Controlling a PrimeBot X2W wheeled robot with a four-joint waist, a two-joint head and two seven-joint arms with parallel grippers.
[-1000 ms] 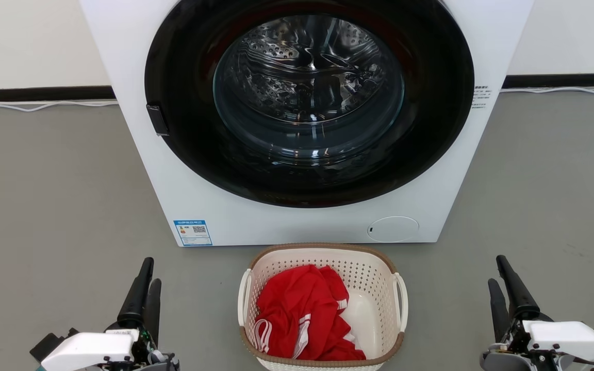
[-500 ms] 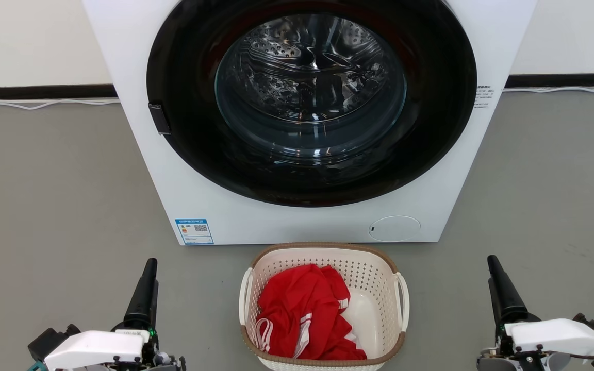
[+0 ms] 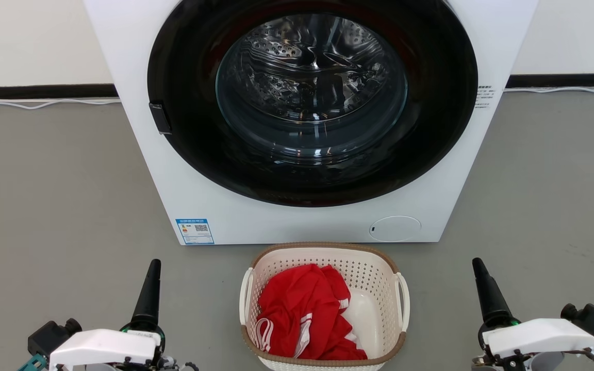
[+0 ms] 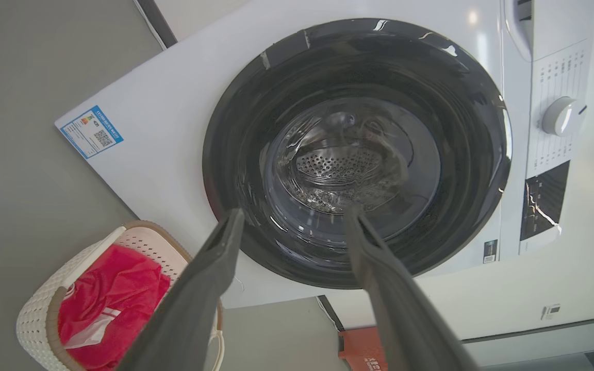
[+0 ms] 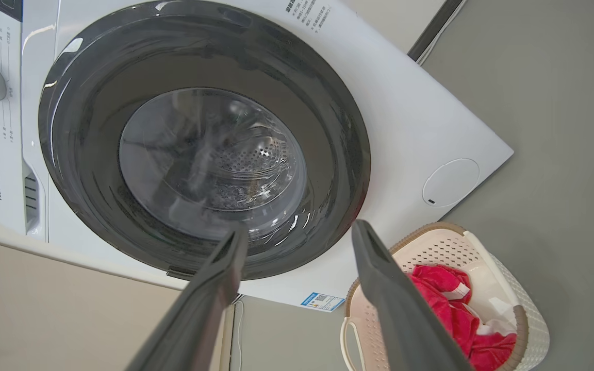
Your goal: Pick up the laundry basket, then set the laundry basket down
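Nearest you, your left gripper [image 3: 153, 265] sits low on the left. Through its wrist camera the two dark fingers [image 4: 209, 288] stand spread wide with nothing between them. Your right gripper [image 3: 478, 264] sits low on the right, and it too is spread wide and holding nothing.

Between the two, and well apart from each, the laundry basket [image 3: 323, 246] stands upright on the grey floor [image 3: 60, 180]. Neither of its white side handles is being touched. A crumpled red garment [image 3: 302, 309] with white trim lies inside it, bunched mostly toward the left.

Just beyond the basket's far rim you have the white washing machine [image 3: 276, 226]. Its round dark door [image 3: 183, 129] is closed, and the steel drum shows through the glass.

Behind the machine, a white cable [image 3: 29, 104] runs along the floor. It lies beside a dark skirting strip [image 3: 34, 93] at the foot of the pale wall [image 3: 18, 41].
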